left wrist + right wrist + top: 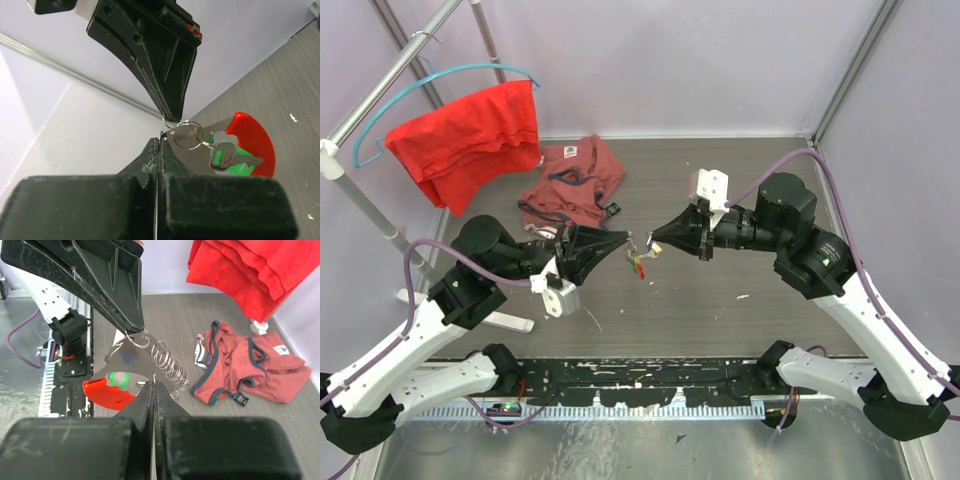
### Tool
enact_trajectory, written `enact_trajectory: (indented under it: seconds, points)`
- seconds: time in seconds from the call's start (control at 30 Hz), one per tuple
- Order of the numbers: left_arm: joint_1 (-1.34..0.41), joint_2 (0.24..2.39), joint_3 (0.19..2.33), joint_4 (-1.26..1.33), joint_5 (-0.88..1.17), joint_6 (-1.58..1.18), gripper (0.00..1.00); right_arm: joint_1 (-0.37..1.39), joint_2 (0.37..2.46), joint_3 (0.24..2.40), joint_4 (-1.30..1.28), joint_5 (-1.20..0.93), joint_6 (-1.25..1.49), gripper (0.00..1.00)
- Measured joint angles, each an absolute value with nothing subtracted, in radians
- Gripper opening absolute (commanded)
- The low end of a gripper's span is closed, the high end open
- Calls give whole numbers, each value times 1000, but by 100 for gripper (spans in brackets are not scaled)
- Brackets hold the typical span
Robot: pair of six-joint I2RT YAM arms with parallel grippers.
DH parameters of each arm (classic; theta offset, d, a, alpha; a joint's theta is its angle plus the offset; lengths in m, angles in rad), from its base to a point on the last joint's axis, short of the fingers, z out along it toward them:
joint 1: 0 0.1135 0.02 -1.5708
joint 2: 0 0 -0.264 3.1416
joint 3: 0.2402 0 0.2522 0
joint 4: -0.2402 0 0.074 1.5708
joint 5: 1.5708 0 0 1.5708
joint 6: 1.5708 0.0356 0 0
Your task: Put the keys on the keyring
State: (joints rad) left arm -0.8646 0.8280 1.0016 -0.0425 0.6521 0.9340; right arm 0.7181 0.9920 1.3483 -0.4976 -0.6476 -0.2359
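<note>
The left fingers [600, 250] are pinched tight on one end of the keyring [638, 256]. The right fingers [680, 235] are clamped on its stretched coil, so it hangs between them above the worktop [720, 320]. A green-headed key [227, 156] hangs beside the red tag [252, 142]. This looks like mid-threading; the next move probably calls for sliding that key along the coil.

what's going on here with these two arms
Both arms meet above the middle of the table. The left gripper and the right gripper are shut, each pinching the wire of the keyring, which is held up between them. Its red tag and a green-headed key dangle below. A reddish garment lies on the table behind them.
</note>
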Motion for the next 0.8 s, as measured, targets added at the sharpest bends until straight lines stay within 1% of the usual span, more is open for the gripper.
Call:
enact_trajectory:
  seconds: [0.37, 0.8]
  points:
    - [-864, 888, 1040, -40, 645, 995, 0, 718, 1022, 1367, -434, -681, -301, 1]
    - [-865, 893, 1040, -3, 620, 994, 0, 718, 1054, 1372, -411, -689, -312, 1]
